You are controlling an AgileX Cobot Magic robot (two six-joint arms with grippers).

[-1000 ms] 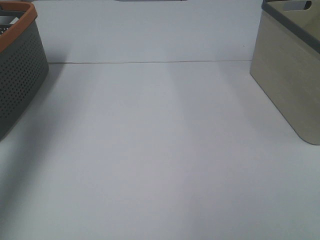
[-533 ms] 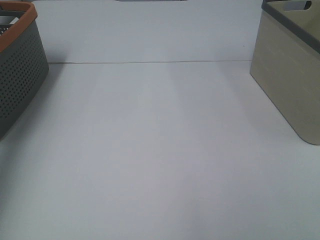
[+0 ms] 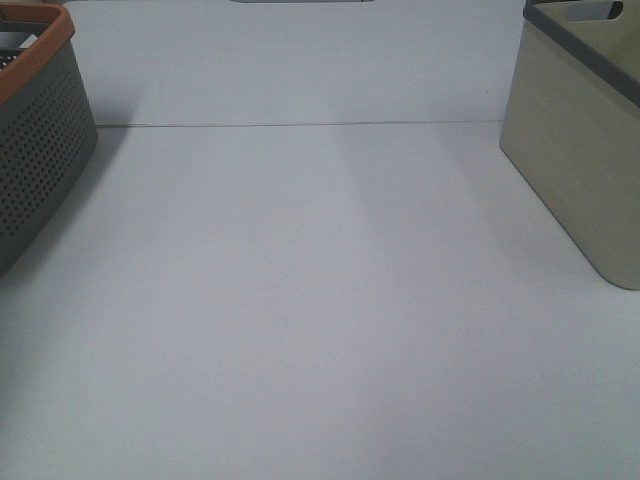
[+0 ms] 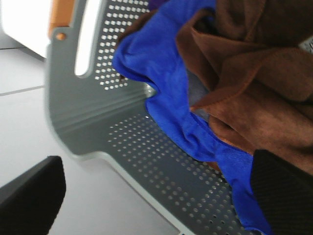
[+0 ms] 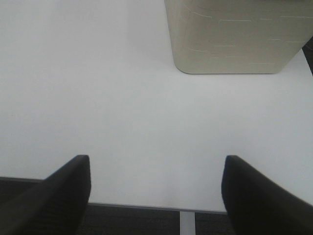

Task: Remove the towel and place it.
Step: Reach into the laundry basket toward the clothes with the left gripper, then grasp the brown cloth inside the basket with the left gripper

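My left tool (image 4: 156, 196), spread, hangs over the grey basket (image 3: 40, 150) at the high view's upper left. Inside, the blue towel (image 4: 166, 83) is tangled with a brown towel (image 4: 254, 83); closing here, I risk lifting both. The right tool (image 5: 159, 191) is spread too.

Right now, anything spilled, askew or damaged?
Nothing stands out. The blue towel and brown towel lie crumpled inside the grey basket, with nothing spilled. The beige bin stands upright and looks undamaged.

Towels (image 4: 234, 78) in basket (image 3: 40, 150), table (image 3: 320, 300) left; bin (image 3: 580, 150) right.
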